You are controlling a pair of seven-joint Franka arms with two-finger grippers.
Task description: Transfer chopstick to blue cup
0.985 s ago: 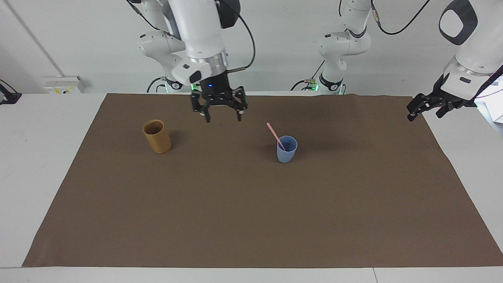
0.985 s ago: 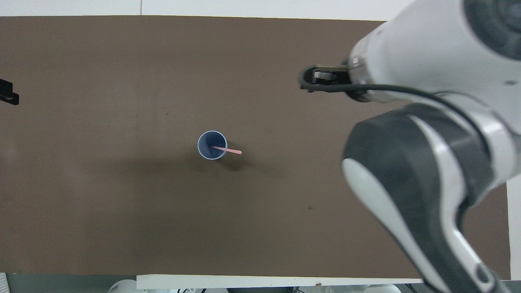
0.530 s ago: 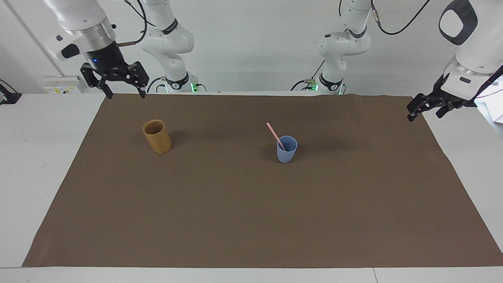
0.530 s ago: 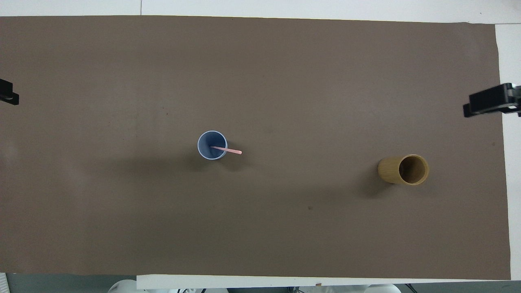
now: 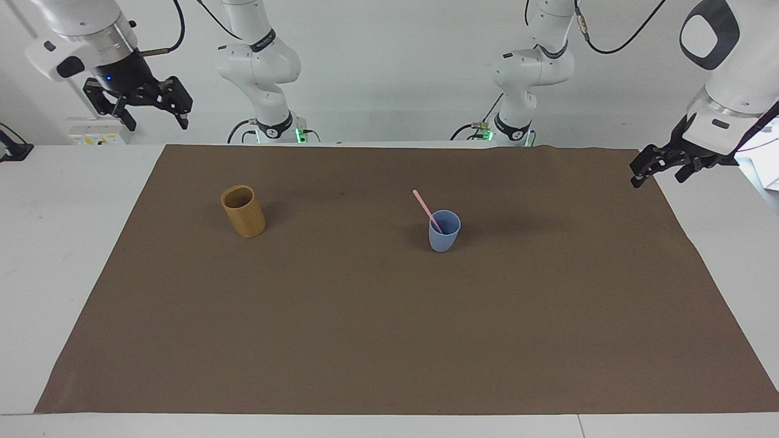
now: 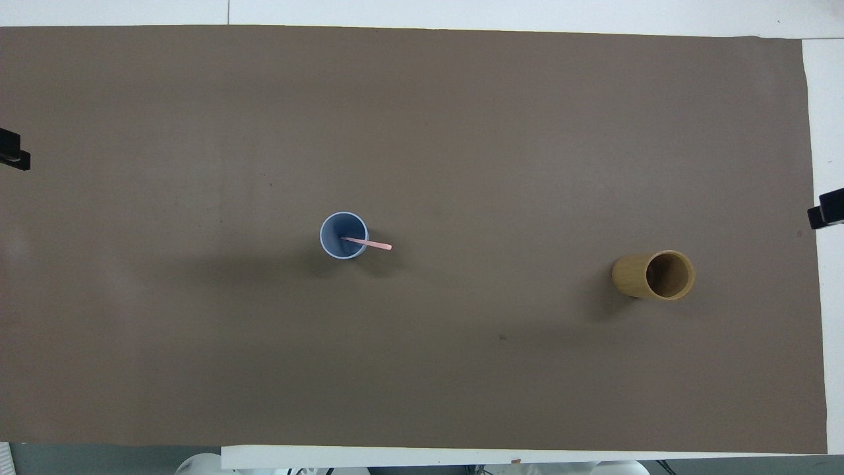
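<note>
**Both grippers clear, chopstick leaning in the blue cup: little left to spoil but a tip-over**

The right gripper (image 5: 149, 109) hangs high in the air off the right arm's end of the table, above the white tabletop just outside the brown mat (image 5: 389, 340), with its fingers spread apart and nothing between them. The left gripper (image 5: 660, 167) hangs over the mat's corner at the left arm's end, fingers likewise apart and empty; that arm waits. In the overhead view only dark tips of each show at the frame's edges.

Going down in size: the mat covers most of the table. The tan cylindrical cup (image 5: 243, 211) stands upright toward the right arm's end, empty as far as the overhead view shows. The blue cup (image 5: 444, 231) stands upright near the middle of the mat, well apart from the tan one. The chopstick (image 5: 426, 210) sits inside it, lower end in the cup, upper end leaning out over the rim toward the right arm's end.

By this layout, the transfer looks done. The remaining risks are small. The stick is longer than the cup is tall and leans well out, so its weight sits high on a light, narrow-based cup; a knock to the table or a tug on the mat could tip the cup or flick the stick out. Any low sweep by either arm across the middle could catch the protruding end.
</note>
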